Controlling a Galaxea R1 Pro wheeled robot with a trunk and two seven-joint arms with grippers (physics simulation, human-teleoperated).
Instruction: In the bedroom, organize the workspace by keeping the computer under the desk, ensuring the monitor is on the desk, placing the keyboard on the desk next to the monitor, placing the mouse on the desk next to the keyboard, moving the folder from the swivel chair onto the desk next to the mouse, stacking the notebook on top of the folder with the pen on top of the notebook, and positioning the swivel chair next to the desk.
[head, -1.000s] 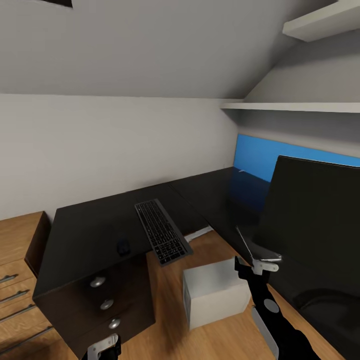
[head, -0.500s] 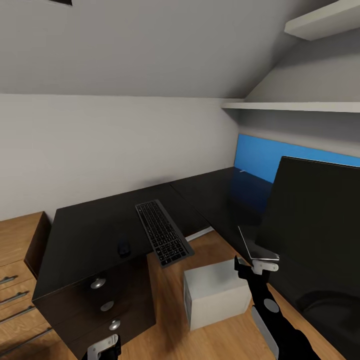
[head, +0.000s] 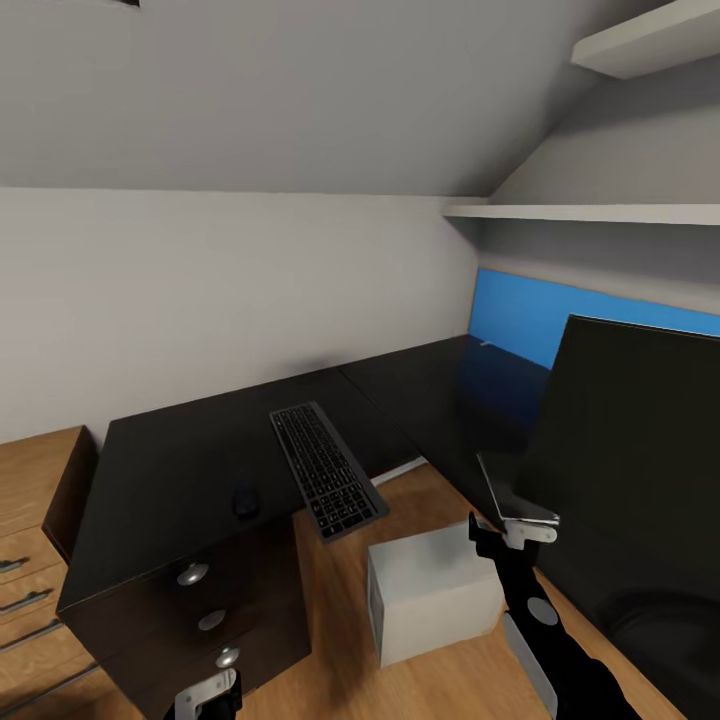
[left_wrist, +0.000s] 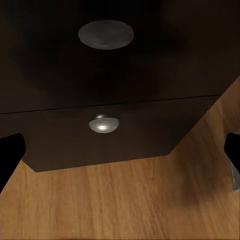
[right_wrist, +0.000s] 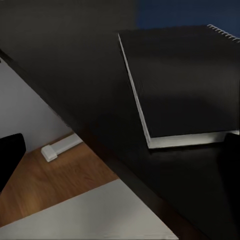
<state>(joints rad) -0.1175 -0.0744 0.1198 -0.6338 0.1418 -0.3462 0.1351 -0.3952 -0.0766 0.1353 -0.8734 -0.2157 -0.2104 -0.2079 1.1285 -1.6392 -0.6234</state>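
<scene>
- Desk (head: 190, 460): a black L-shaped worktop along the white wall, with three drawers with round silver knobs (left_wrist: 104, 124) beneath its left end.
- Keyboard (head: 326, 468): lies on the desk at the inner front edge, its near end jutting past that edge.
- Mouse (head: 245, 500): sits on the desk just left of the keyboard, close to the front edge above the drawers.
- Computer (head: 432, 590): the light grey box stands on the wooden floor in the inner corner of the L, beside the desk's edge rather than under it.
- Monitor (head: 640, 440): stands on the right wing of the desk, its round foot near the front edge.
- Folder (head: 510, 315): not to be made out; the bright blue sheet behind the monitor is a large panel against the wall.
- Notebook (right_wrist: 185, 85): lies flat on the right wing, near its front edge.
- Right gripper (head: 520, 528): open over the near end of the notebook, holding nothing.
- Left gripper (head: 208, 695): hangs low before the drawers; the left wrist view shows its fingers (left_wrist: 10, 152) spread wide, holding nothing.
</scene>
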